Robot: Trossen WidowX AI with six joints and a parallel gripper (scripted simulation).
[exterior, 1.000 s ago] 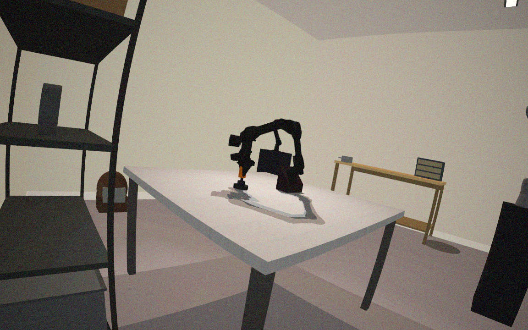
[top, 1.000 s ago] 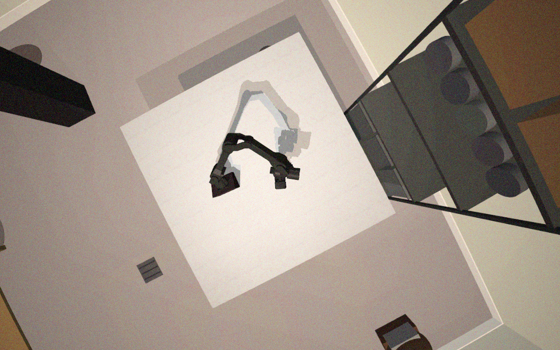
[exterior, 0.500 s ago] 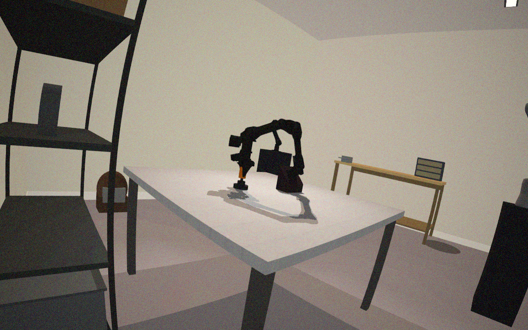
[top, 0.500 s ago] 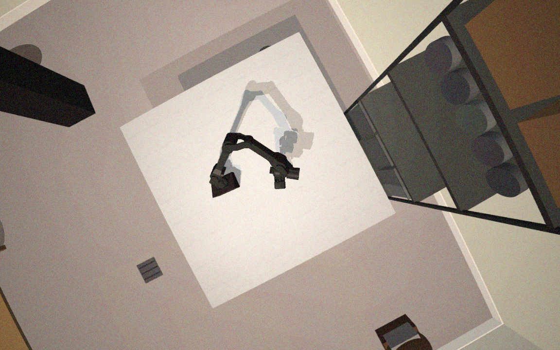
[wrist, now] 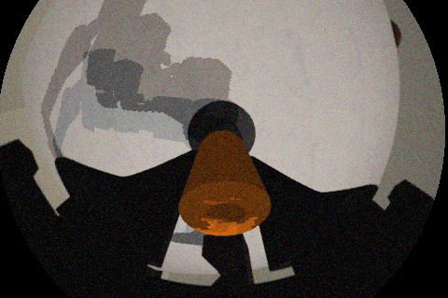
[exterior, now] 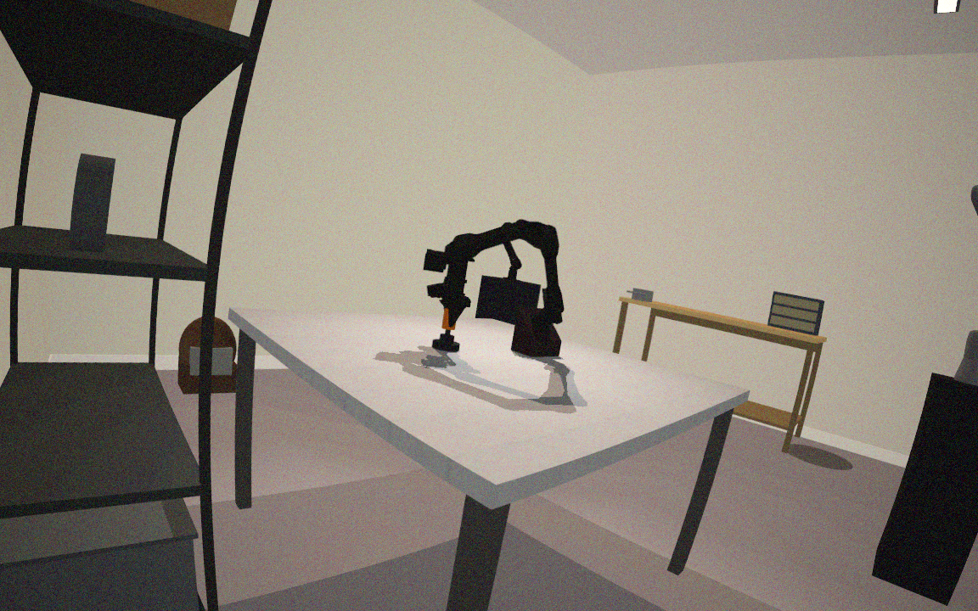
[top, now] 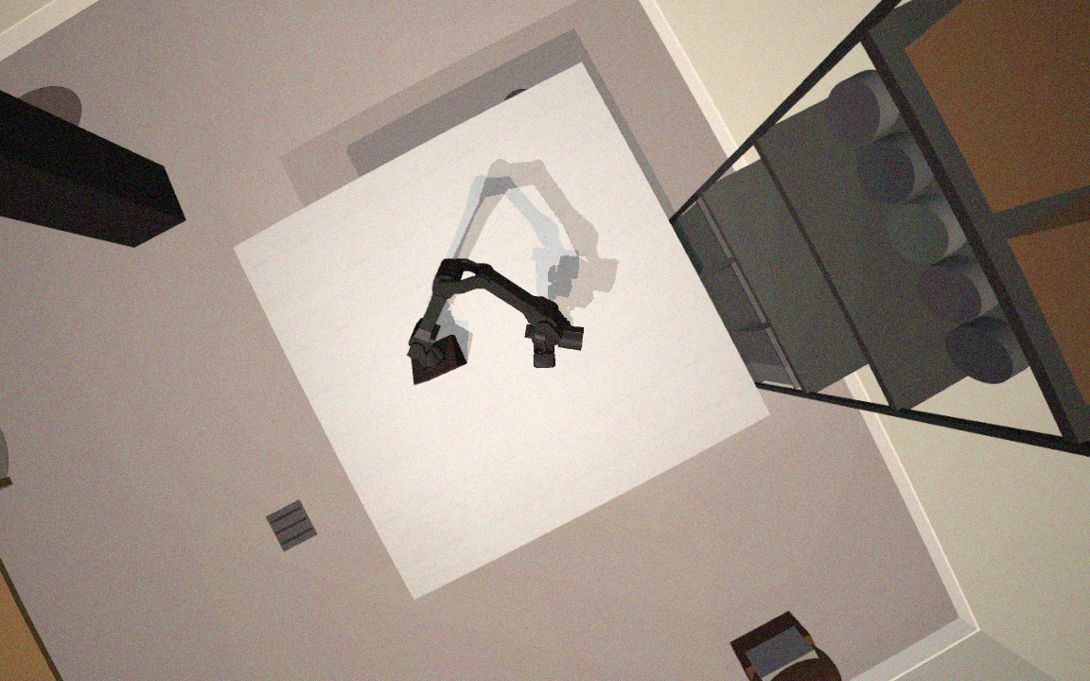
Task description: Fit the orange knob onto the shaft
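The orange knob [exterior: 447, 319] [wrist: 225, 172] is upright between the fingers of my gripper [exterior: 450, 320] [wrist: 222, 158], which is shut on it. The dark round pedestal [exterior: 445, 346] [wrist: 245, 125] stands on the table directly below the knob. In the exterior view a short dark piece shows between the knob's lower end and the pedestal's base, so the knob is above the base. Whether the knob's lower end touches the shaft's tip, I cannot tell. The shaft's flat side is hidden. In the top view the arm's wrist hides knob and pedestal.
The white table [top: 481, 474] [exterior: 477, 448] carries the arm's base [top: 439, 359] [exterior: 536, 334] and the arm's shadows. A dark shelf rack [top: 836, 279] [exterior: 75, 436] stands beyond one table edge. A wooden side table [exterior: 721, 317] and a black plinth [exterior: 941, 486] with another arm stand farther off.
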